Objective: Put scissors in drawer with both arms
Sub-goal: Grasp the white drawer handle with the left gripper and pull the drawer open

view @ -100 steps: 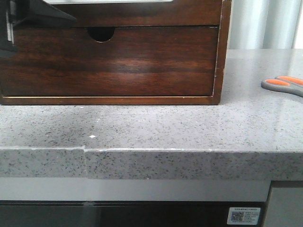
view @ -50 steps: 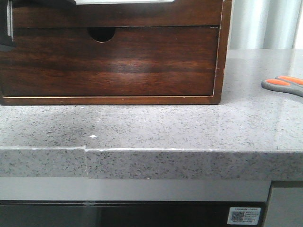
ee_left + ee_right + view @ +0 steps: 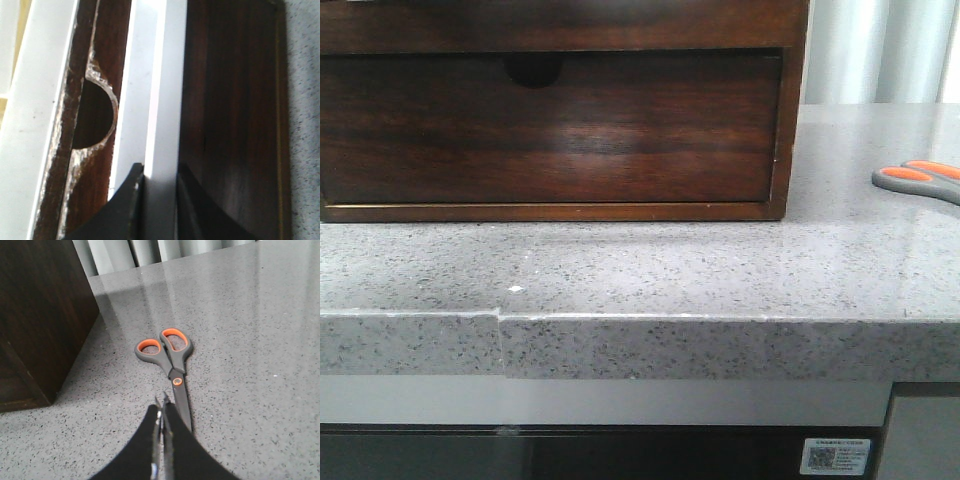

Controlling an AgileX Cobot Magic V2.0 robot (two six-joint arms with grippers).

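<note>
The scissors (image 3: 918, 179), with grey handles and orange loops, lie flat on the counter to the right of the wooden box (image 3: 788, 130). In the right wrist view the scissors (image 3: 171, 362) lie just ahead of my right gripper (image 3: 162, 402), which is shut and empty, its tips beside the blades. The drawer (image 3: 570, 25) is the dark glossy strip at the top of the box. In the left wrist view my left gripper (image 3: 159, 172) is shut on the drawer's front wall (image 3: 162, 75), one finger inside on the white side, one on the dark outer face (image 3: 230, 115). Neither gripper shows in the front view.
Below the drawer is a taller drawer front (image 3: 570, 130) with a half-round notch (image 3: 532, 68). The box stands on a speckled grey stone counter (image 3: 650, 265) with its front edge near the camera. A notched wooden strip (image 3: 95, 115) lies beyond the drawer's white inside.
The drawer has slid out toward the camera and now covers the top of the box and its right wall. The left gripper has left the front view. The scissors have not moved.
</note>
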